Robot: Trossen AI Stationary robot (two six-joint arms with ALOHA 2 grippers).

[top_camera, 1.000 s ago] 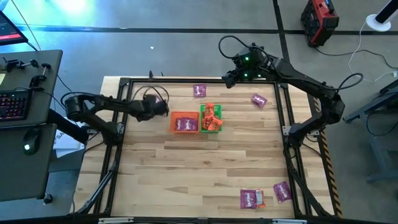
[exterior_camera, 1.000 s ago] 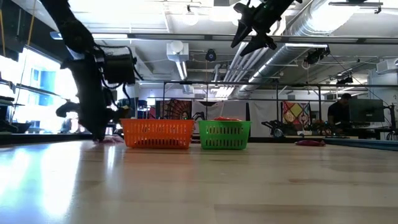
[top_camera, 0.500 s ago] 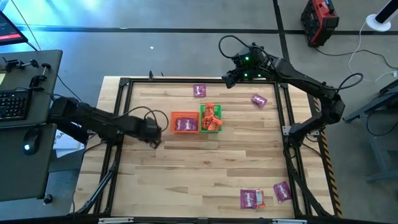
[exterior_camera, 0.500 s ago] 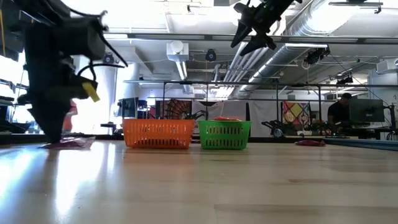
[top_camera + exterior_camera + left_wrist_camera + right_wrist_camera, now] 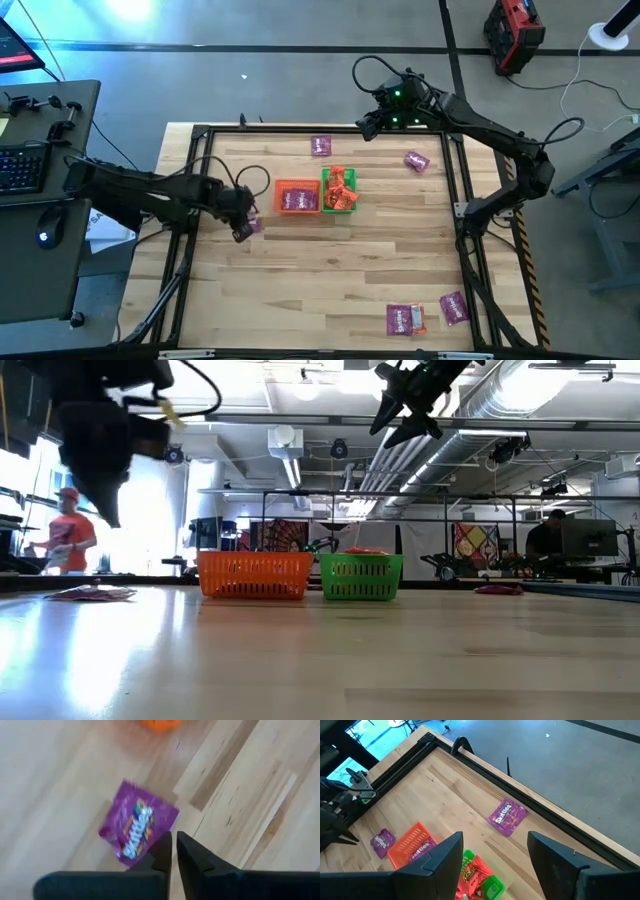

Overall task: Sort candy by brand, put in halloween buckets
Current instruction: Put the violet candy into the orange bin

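The orange bucket point(image 5: 296, 197) holds a purple packet. The green bucket point(image 5: 339, 190) next to it holds orange-red packets. Left of the orange bucket a purple candy packet point(image 5: 137, 825) lies flat on the wood, also seen in the low view as the purple packet point(image 5: 90, 593). My left gripper point(image 5: 173, 854) hangs above that packet's near edge, pointing steeply down, fingers shut and empty; it shows raised in the low view as my left gripper point(image 5: 105, 510). My right gripper point(image 5: 492, 865) stands open, high over the far edge point(image 5: 368, 128).
More purple packets lie near the far edge point(image 5: 321, 146), at the far right point(image 5: 417, 160) and at the near right point(image 5: 403, 319), point(image 5: 454, 307). A black frame rail point(image 5: 190, 200) rings the table. A person point(image 5: 68, 532) stands in the room behind.
My left gripper has moved from beside the orange bucket toward the table's near edge, rolling its wrist and dragging the purple packet along the wood. It has then risen off the packet, which now lies flat and uncovered.
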